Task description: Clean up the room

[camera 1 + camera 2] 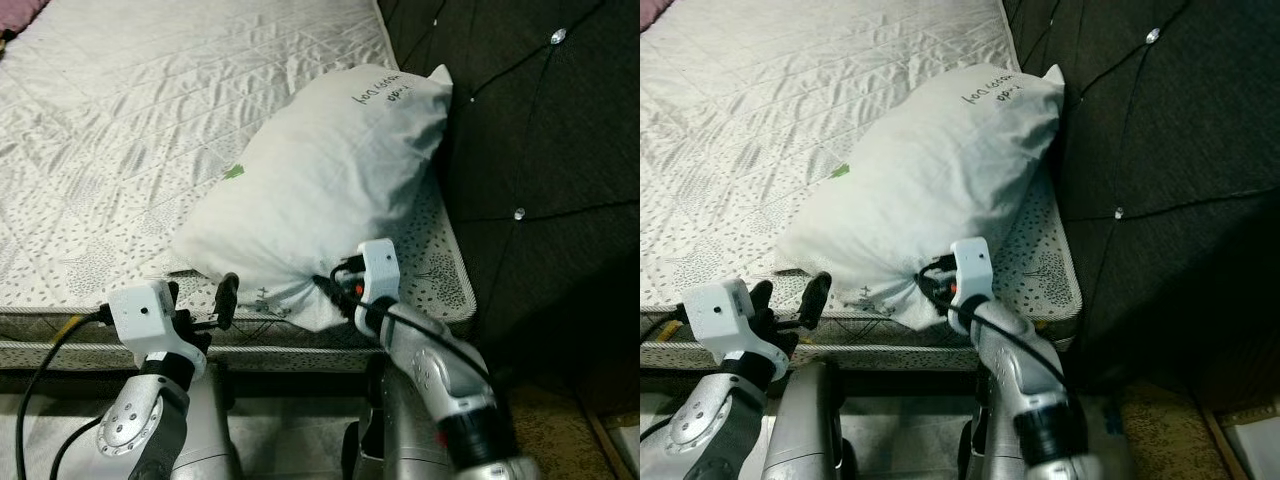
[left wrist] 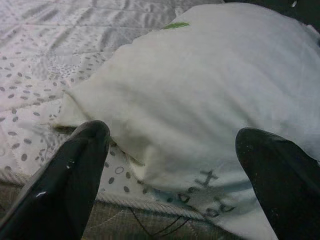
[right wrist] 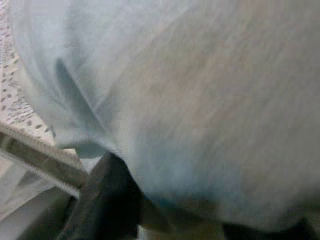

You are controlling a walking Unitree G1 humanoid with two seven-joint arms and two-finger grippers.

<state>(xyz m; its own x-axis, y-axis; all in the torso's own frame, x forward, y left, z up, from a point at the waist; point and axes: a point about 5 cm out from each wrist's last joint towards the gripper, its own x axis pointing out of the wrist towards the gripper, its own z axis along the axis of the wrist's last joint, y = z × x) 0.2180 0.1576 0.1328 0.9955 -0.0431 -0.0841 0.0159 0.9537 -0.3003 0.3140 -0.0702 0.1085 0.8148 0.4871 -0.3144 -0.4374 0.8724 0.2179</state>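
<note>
closest in, left gripper (image 1: 205, 305) at the mattress (image 1: 120, 150) edge, black fingers (image 2: 70, 175) spread wide, holding nothing, aimed at the near corner of the pillow (image 1: 320, 190). right gripper (image 1: 335, 285) pushed into that same near end; fingers buried in the fabric, impossible to tell whether closed. white pillow lying on the quilted mattress, long axis running from the near edge diagonally up toward the dark tufted headboard (image 1: 540, 130), far corner touching it. upside-down handwriting near the far end, not legible; small green mark on one side.
</note>
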